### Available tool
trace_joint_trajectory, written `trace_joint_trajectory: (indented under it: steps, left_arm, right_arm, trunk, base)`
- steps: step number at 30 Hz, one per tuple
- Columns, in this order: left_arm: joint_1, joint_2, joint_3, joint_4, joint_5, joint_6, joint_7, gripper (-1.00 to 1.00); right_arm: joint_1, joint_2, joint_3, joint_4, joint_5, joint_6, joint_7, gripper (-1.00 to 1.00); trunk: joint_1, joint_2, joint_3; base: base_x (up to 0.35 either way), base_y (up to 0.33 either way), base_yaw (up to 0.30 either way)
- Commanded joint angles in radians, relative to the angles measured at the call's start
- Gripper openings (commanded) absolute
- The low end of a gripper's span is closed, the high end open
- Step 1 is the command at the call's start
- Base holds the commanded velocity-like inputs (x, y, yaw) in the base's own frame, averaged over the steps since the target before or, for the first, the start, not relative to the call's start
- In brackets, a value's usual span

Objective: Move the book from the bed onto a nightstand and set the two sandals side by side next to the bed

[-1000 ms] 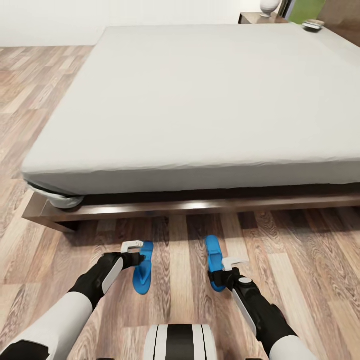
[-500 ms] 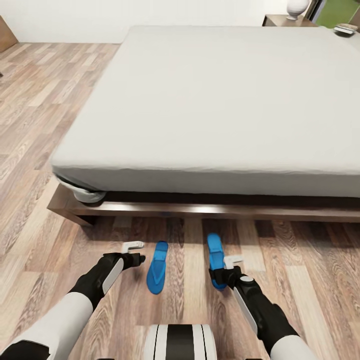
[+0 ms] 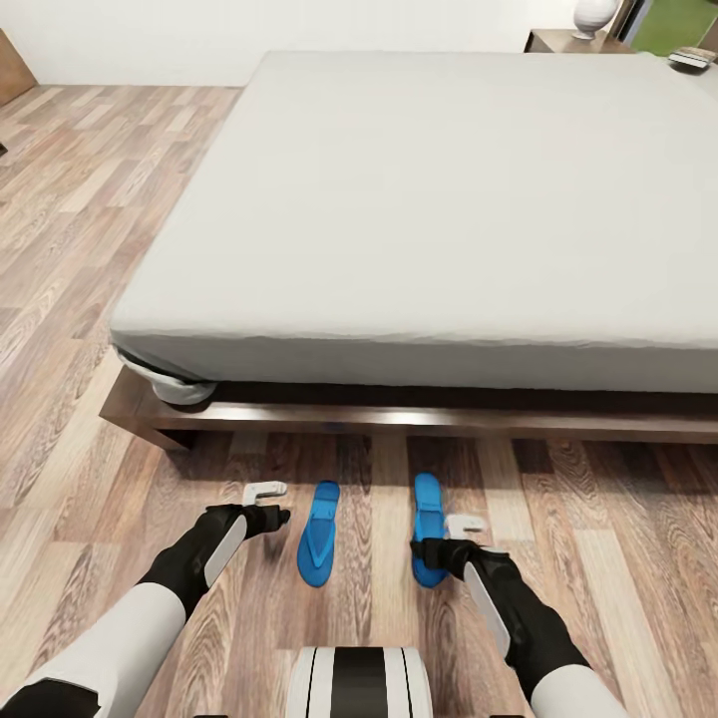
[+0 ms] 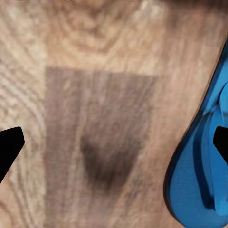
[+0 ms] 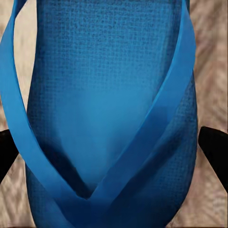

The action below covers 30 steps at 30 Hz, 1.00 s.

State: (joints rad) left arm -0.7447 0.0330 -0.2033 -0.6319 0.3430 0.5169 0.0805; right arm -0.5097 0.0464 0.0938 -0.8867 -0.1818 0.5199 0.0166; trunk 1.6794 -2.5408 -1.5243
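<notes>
Left sandal lies on floor [image 3: 618, 519] beside bed [image 3: 449, 199]; right sandal still in right gripper.

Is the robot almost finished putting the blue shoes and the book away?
About halfway, it looks. The left sandal lies on the floor beside the bed. The right gripper holds the right sandal; the left gripper is open beside the other. Left to do: the right sandal goes down beside the left one, and the small thing at the mattress's far corner, probably the book, goes on the nightstand.
</notes>
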Motion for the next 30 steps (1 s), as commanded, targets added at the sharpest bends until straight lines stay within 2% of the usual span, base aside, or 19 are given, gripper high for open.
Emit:
trace_joint_trajectory:
  steps: [1,2,3,7,17,27,30]
  left_arm:
    - [0.000,0.001,-0.007,-0.002,0.010,0.003,0.008,1.00]
    - [0.000,0.001,-0.007,-0.002,0.010,0.003,0.008,1.00]
    - [0.000,0.001,-0.007,-0.003,0.011,0.003,0.008,1.00]
    - [0.000,0.001,-0.007,-0.002,0.011,0.002,0.007,1.00]
    - [0.001,0.001,-0.007,0.000,0.010,0.002,0.007,1.00]
    - [0.000,0.000,-0.007,0.000,0.010,0.002,0.007,1.00]
    - [0.001,-0.001,-0.007,0.000,0.010,0.002,0.007,1.00]
  right_arm:
    - [-0.002,0.014,0.000,0.001,-0.015,0.009,0.000,-1.00]
    - [-0.002,0.020,0.000,0.002,-0.018,0.011,0.000,-1.00]
    - [-0.003,0.042,0.000,0.003,-0.023,0.013,-0.002,-1.00]
    - [-0.004,0.062,0.000,0.008,-0.028,0.015,-0.002,-1.00]
    - [-0.004,0.067,0.003,0.011,-0.028,0.014,-0.001,-1.00]
    - [-0.003,0.067,0.006,0.033,-0.023,0.015,-0.002,-1.00]
    - [-0.003,0.067,0.034,0.036,-0.023,0.015,0.001,-1.00]
  trunk:
    - [0.000,0.000,-0.001]
    - [0.000,0.000,-0.001]
    - [0.000,0.000,-0.001]
    - [0.000,0.000,-0.001]
    - [0.000,0.000,-0.001]
    - [0.000,0.000,-0.001]
    - [0.000,0.000,-0.001]
  base:
    - [0.000,0.000,0.000]
    - [0.000,0.000,0.000]
    - [0.000,0.000,0.000]
    - [0.000,0.005,0.000]
    - [0.019,0.178,0.000]
    - [0.004,0.010,0.000]
    - [0.000,0.038,0.000]
